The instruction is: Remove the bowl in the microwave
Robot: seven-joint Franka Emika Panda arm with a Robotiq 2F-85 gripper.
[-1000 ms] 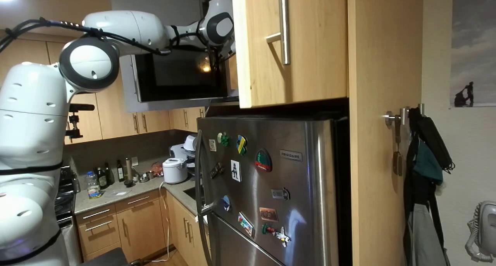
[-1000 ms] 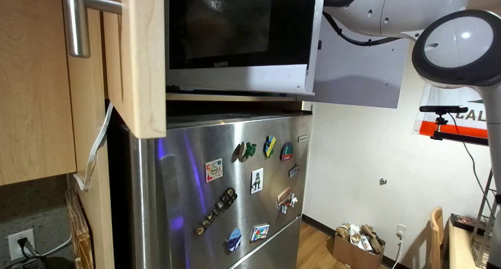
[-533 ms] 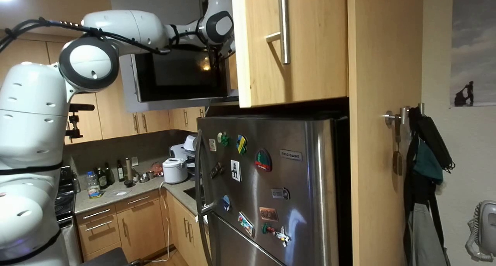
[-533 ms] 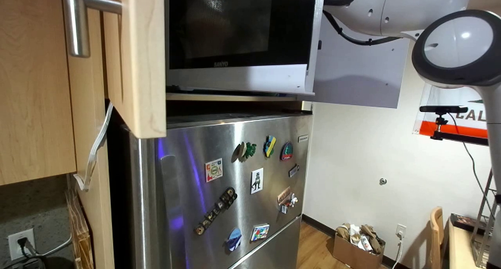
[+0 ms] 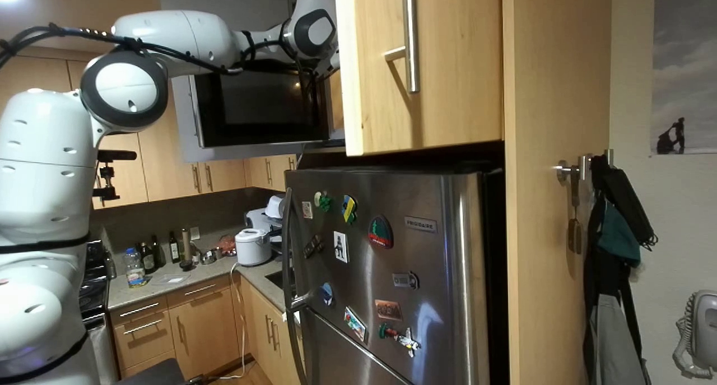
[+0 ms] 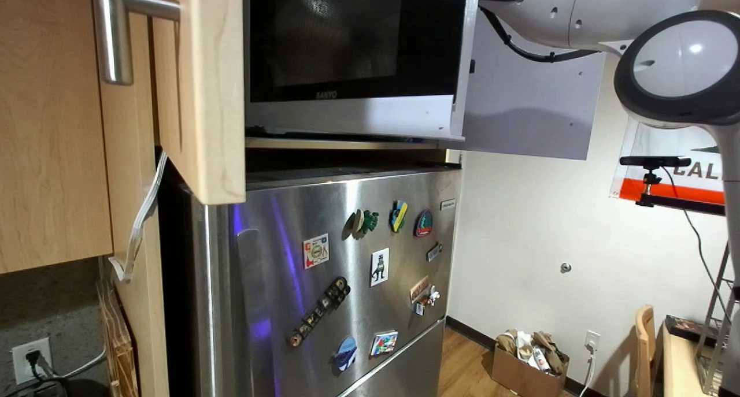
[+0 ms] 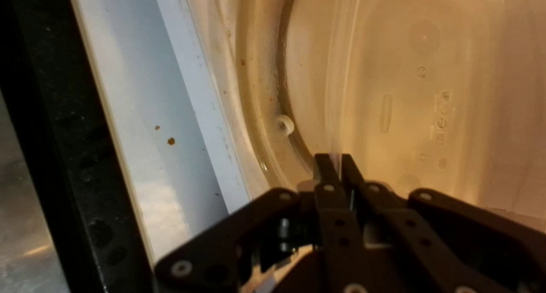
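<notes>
Wrist view alone shows end effector (image 7: 335, 160) pinching the bowl (image 7: 401, 84).

Arm (image 5: 123, 88) up high & bent, gripper (image 7: 336, 158) nearly closed

In an exterior view, upper arm (image 5: 45, 189) approx. vert. along L edge; forearm (image 5: 179, 40) runs approx. horiz. from upper L to upper ctr.; wrist (image 5: 315, 32) there, dk ring w/ white cap, rest past it hidden. In an exterior view, elbow (image 6: 682, 56) at upper R, dk ring round pale cap; forearm goes L along top edge, partly cropped, upper arm down R edge. Wrist view: gripper comes in from bottom edge, mostly R of ctr.; blk linkage (image 7: 232, 233) splayed low L & low R; fingers (image 7: 329, 199) side by side, pointing up-frame, tips just below & R of mid-frame, thin slit betw. them.
</notes>
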